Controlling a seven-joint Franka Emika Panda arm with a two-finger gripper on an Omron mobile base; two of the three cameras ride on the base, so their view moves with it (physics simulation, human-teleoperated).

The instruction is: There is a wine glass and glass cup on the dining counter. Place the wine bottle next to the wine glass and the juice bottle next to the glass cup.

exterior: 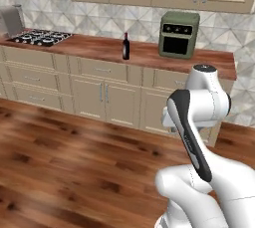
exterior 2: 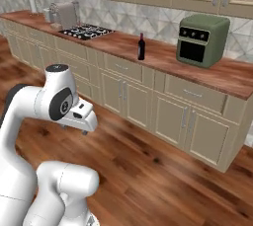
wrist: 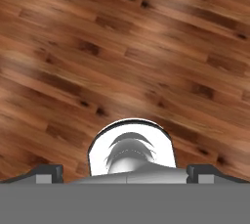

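Note:
The wine bottle [exterior: 126, 47] [exterior 2: 141, 47], slim and dark with a red neck, stands upright on the wall counter [exterior: 94, 48] between the stove and a green oven. My arm is folded close to the base, well short of that counter. In the hand view my gripper [wrist: 127, 173] points down at the wood floor; its fingertips [wrist: 49, 172] sit far apart, so it is open with nothing between them. The juice bottle, the wine glass, the glass cup and the dining counter are out of view.
A green toaster oven [exterior: 179, 34] [exterior 2: 201, 40] stands right of the bottle and a gas stove [exterior: 40, 37] [exterior 2: 86, 31] left of it. Beige cabinets [exterior: 104, 92] run under the counter. Wood floor [exterior: 74, 162] lies between me and them.

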